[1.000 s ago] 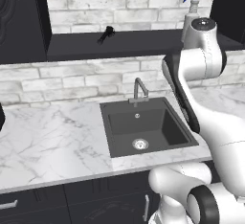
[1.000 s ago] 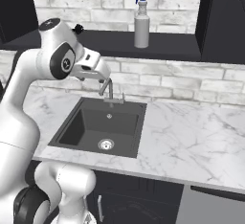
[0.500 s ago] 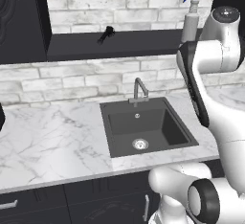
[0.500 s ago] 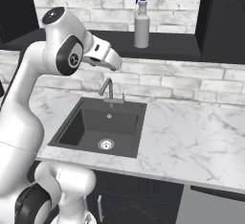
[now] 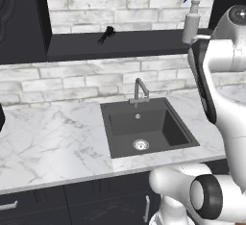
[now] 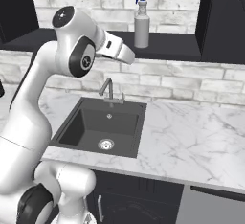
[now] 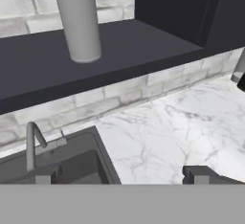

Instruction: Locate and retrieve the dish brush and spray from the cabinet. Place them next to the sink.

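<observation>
Spray and brush both sit up on the black shelf, with the robot's two dark finger tips nearest the hand camera: the gripper (image 7: pixel 122 173) hangs over the counter with its tips spread wide apart and nothing between them, one tip over the basin's edge, the other over marble. Below it lies the white marble counter (image 6: pixel 191 141) veined in grey, and set into it the dark grey square sink (image 5: pixel 146 128) with a round steel drain and a slim angular steel faucet (image 5: pixel 140 89) at its back rim. Behind the faucet runs a pale stone-brick wall (image 5: pixel 86 82). Above that is the wide matte-black wall cabinet (image 6: pixel 167 46), a long flat shelf board between tall dark side panels. Toward its right end the small grey cylindrical spray bottle (image 6: pixel 141 21) stands upright, white neck and blue-and-white trigger on top; in the hand view its grey body (image 7: pixel 79 24) stands up and to the left of the open tips. Well apart from it, nearer the left part of the shelf, the small all-black dish brush (image 5: pixel 106 34) lies on the board.
</observation>
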